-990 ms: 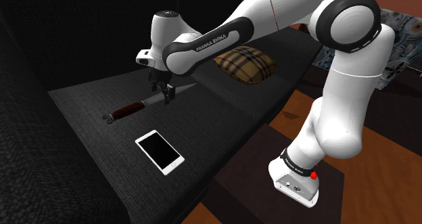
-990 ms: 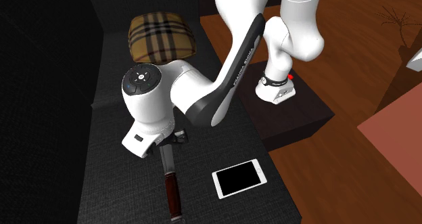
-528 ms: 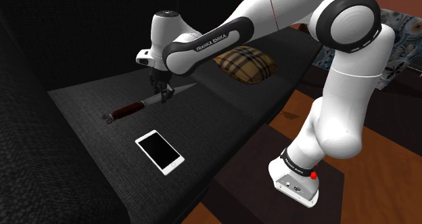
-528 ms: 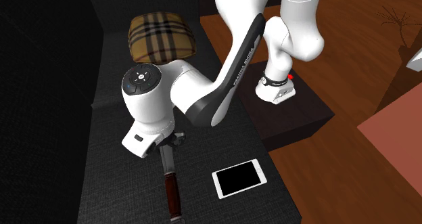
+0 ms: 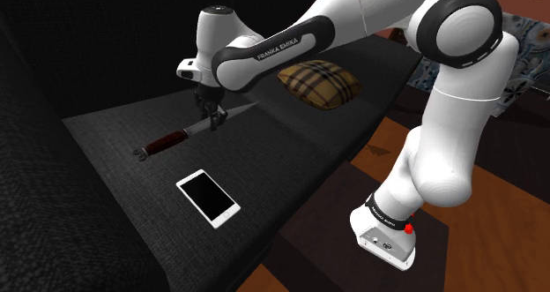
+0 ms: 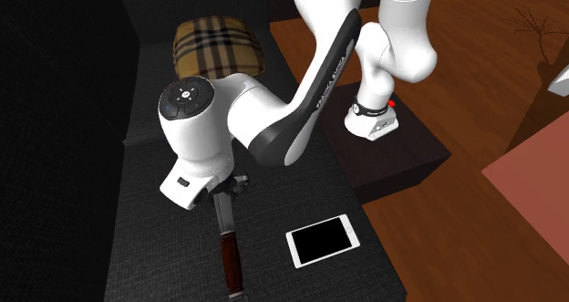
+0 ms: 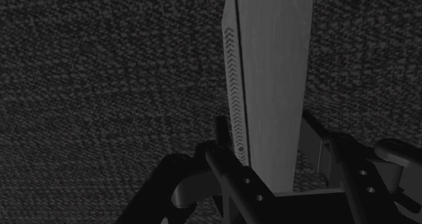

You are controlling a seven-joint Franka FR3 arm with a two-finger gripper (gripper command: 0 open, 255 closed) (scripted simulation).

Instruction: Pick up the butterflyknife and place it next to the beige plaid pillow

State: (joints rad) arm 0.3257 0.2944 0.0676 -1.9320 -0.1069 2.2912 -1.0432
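Observation:
The butterfly knife [image 5: 167,143] lies on the dark sofa seat [image 5: 291,149], with a reddish-brown handle and a grey blade [image 7: 270,87]. My gripper [image 5: 214,119] comes down from above and is shut on the knife at the blade near the handle. In the wrist view the black fingers [image 7: 226,165] clasp the blade from both sides. In the second exterior view the handle [image 6: 232,264] runs out below the gripper [image 6: 225,194]. The beige plaid pillow [image 5: 319,83] lies further back on the seat, beyond the arm, also seen as the pillow [image 6: 217,46].
A white-framed tablet [image 5: 208,198] with a black screen lies on the seat near its front edge, close to the knife handle; it appears again [image 6: 320,241]. The sofa's dark backrest [image 5: 79,52] rises behind. Wooden floor [image 6: 474,99] and the stand [image 6: 392,154] flank the sofa.
The fingers have closed from open onto the knife blade. The wrist has risen slightly since then. The knife lies about where it did.

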